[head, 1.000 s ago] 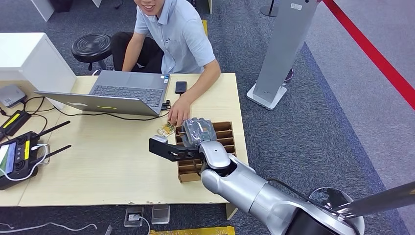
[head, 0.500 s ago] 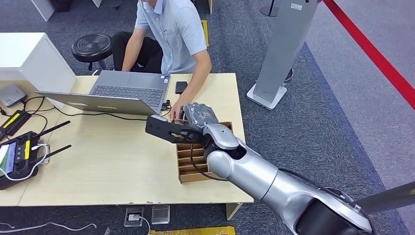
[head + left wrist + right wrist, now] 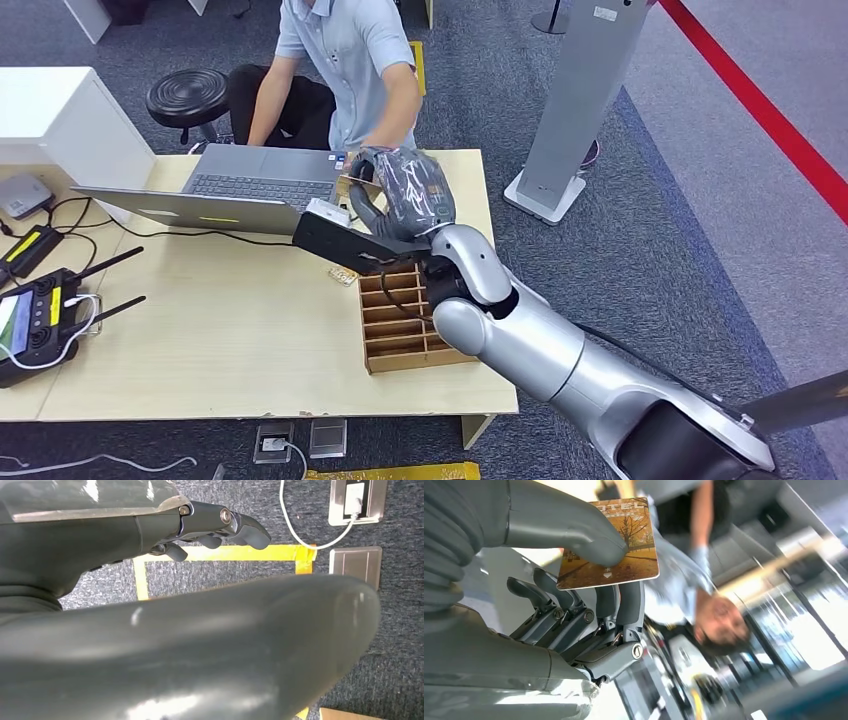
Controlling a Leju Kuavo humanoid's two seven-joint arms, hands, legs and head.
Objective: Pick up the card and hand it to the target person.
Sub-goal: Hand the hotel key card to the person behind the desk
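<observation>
My right hand [image 3: 402, 195] is raised above the far side of the table, just in front of the seated person [image 3: 345, 55]. It pinches an orange picture card [image 3: 616, 545] between the thumb [image 3: 574, 532] and the fingers; in the head view a tan edge of the card [image 3: 354, 183] shows at the hand's left. A second small card [image 3: 343, 275] lies on the table beside the cardboard divider box [image 3: 410, 325]. My left hand [image 3: 150, 527] hangs over the carpet, fingers loosely extended and holding nothing.
An open laptop [image 3: 255, 185] sits between the person and the table's middle. A black remote controller [image 3: 35, 320] and cables lie at the left edge. A black stool [image 3: 187, 97], a white cabinet [image 3: 60, 120] and a grey floor stand [image 3: 565, 150] surround the table [image 3: 200, 340].
My right hand rose from the divider box and moved away from me toward the person, carrying the card. The person's hand left the table and the person sat back.
</observation>
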